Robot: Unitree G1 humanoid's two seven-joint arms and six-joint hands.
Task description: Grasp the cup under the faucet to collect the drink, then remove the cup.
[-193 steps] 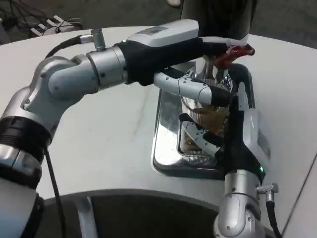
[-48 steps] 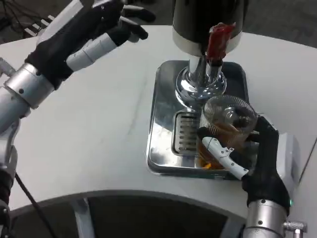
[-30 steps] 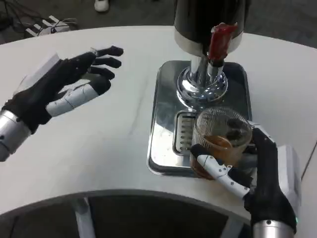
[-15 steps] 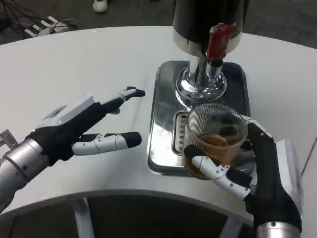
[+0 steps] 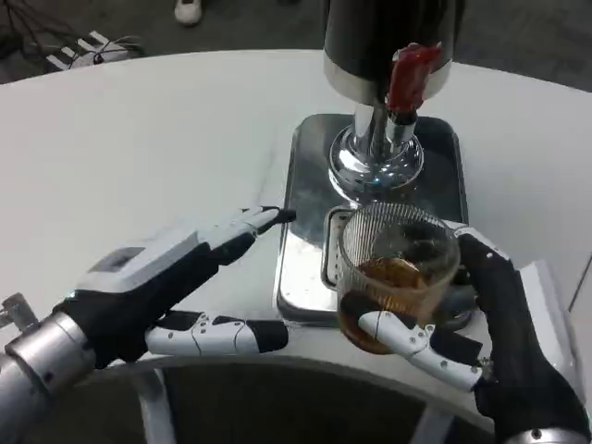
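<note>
1. Nearest you, your right robot hand (image 5: 504, 356) holds the cup (image 5: 396, 276), fingers (image 5: 421, 339) wrapped round its lower front, amber drink inside. Tilt it and you spill.
2. The cup hangs over the near edge of the drip tray (image 5: 305, 199), clear of the faucet (image 5: 379, 139); a loose grip could drop it on the bench (image 5: 139, 139).
3. Your left robot hand (image 5: 162, 287) lies open and empty, just left of the tray. Swing the cup leftward and they could collide.
</note>
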